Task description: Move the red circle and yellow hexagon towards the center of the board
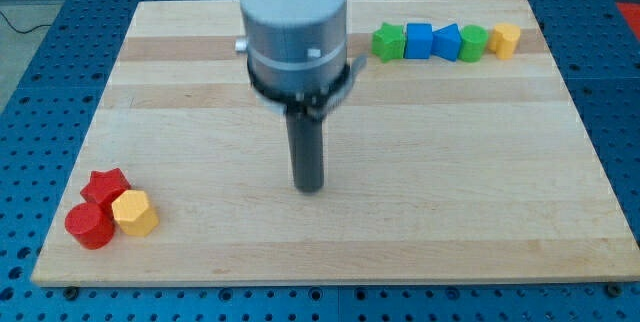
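Note:
The red circle (90,226) lies near the view's bottom left corner of the wooden board (450,182). The yellow hexagon (135,212) touches it on its right. A red star (106,186) sits just above both, touching them. My tip (309,186) rests on the board near its middle, well to the right of these three blocks and apart from them. The arm's white and grey body hangs above the rod.
A row of blocks lies along the view's top right: a green star (389,41), a blue cube (418,40), a blue block (447,42), a green block (473,43) and a yellow block (505,38). A blue perforated table surrounds the board.

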Tool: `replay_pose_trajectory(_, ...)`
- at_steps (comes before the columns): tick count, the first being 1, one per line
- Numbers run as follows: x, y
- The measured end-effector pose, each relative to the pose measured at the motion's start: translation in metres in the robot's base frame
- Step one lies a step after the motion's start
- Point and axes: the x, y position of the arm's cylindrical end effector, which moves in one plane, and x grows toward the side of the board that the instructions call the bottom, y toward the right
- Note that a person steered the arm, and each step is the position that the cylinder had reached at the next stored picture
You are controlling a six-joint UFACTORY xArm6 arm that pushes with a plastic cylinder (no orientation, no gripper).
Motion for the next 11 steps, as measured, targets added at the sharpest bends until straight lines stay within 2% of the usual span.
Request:
replay_pose_trajectory(1, 0.06, -0.034)
replay_pose_trajectory(2, 0.072, -0.044)
replay_pose_trajectory(4, 0.071, -0.119)
replay_pose_trajectory(6, 0.071, -0.253)
replay_pose_trajectory(7, 0.061, -0.272)
replay_pose_trajectory(8, 0.039, -0.256)
replay_pose_trajectory(10, 0.008, -0.14)
replay_pose_trajectory(11, 0.006, -0.151)
